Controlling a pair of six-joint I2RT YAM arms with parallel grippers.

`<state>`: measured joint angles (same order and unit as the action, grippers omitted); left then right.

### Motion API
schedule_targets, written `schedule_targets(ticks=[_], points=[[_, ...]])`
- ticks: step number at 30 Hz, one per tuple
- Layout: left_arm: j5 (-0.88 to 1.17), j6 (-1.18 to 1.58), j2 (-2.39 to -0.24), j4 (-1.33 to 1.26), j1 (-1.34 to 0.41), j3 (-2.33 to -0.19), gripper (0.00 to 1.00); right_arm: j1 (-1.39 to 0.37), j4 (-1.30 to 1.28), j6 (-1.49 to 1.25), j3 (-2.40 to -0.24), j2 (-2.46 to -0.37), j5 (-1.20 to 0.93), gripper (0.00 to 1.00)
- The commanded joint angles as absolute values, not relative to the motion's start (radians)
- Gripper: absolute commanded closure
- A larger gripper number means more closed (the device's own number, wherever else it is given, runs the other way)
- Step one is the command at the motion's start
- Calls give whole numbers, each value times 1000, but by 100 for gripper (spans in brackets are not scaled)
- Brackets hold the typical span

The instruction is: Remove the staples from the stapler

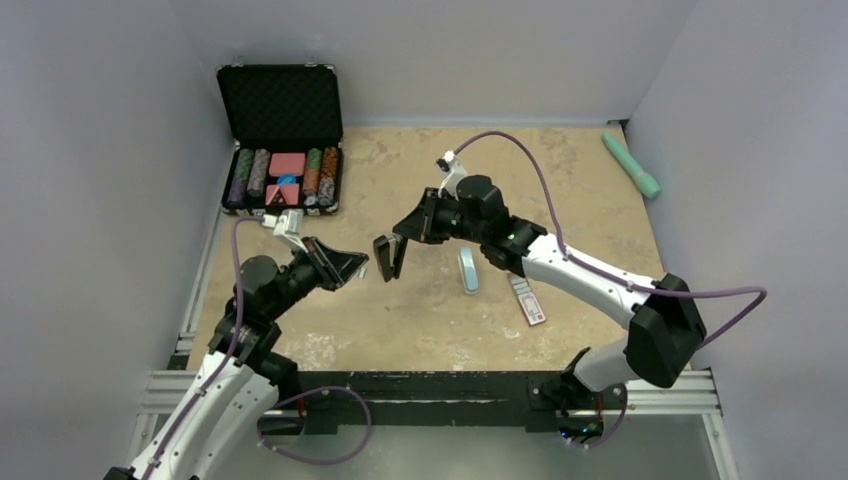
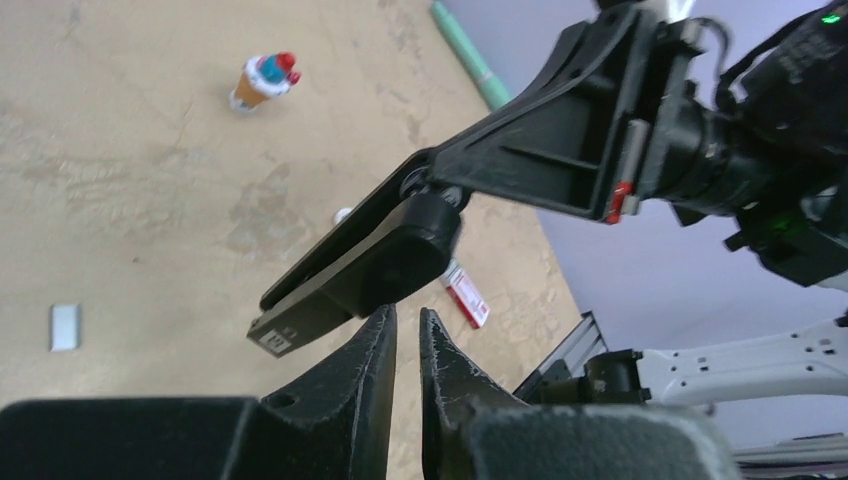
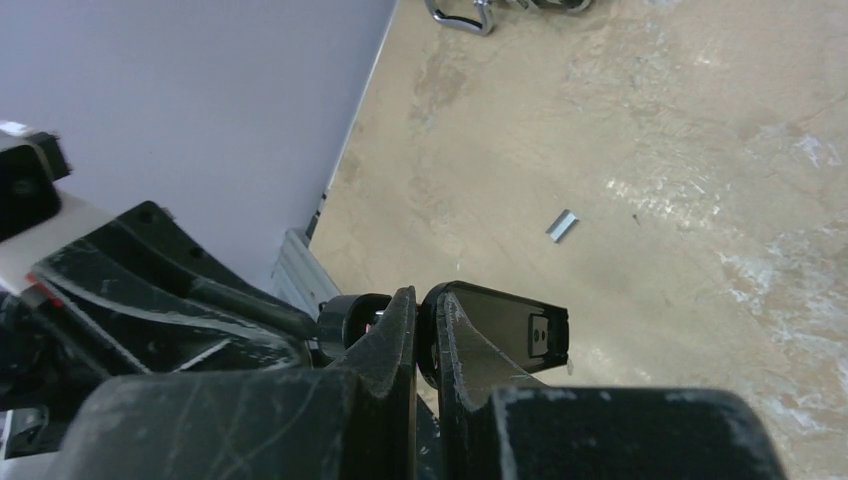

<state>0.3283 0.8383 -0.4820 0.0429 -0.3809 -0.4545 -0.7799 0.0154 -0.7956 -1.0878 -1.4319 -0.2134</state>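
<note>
The small black hinged stapler (image 1: 388, 258), slim and elongated, hangs in the air between the two arms, clear of the mottled beige tabletop (image 1: 420, 330). The right gripper (image 1: 400, 245) is clamped on it, and in the right wrist view its fingers sit tight against the stapler's thick, rounded end.

The left gripper (image 1: 362, 265) is just beside the stapler and points its tips at it. Its jaws are drawn almost together, with only a thin slit between them and nothing in it that I can see.

From the left wrist, the stapler (image 2: 365, 262) lies just ahead of the left fingertips (image 2: 385, 335), apart from them but close. Its long axis slants from the free, labelled end, nearest those tips, up and away to the end the right gripper holds. So the left arm is the free one and the nearer one for any work on that loose end.

A tiny, short silvery-grey strip of staples (image 3: 562, 226) lies flat on the tabletop, well apart from the stapler. I judge at least some staples are already out; I can't tell whether more remain inside.
</note>
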Motion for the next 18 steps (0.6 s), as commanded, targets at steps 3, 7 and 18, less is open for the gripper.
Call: schedule_targets(ticks=[3, 7, 18], points=[[267, 691, -469, 299, -380, -587, 77, -783, 251, -865, -1081, -1434, -282, 100], [255, 640, -468, 410, -380, -668, 69, -770, 300, -875, -1097, -1505, -297, 100], [33, 302, -448, 864, -380, -958, 60, -681, 456, -962, -1290, -1760, -389, 100]])
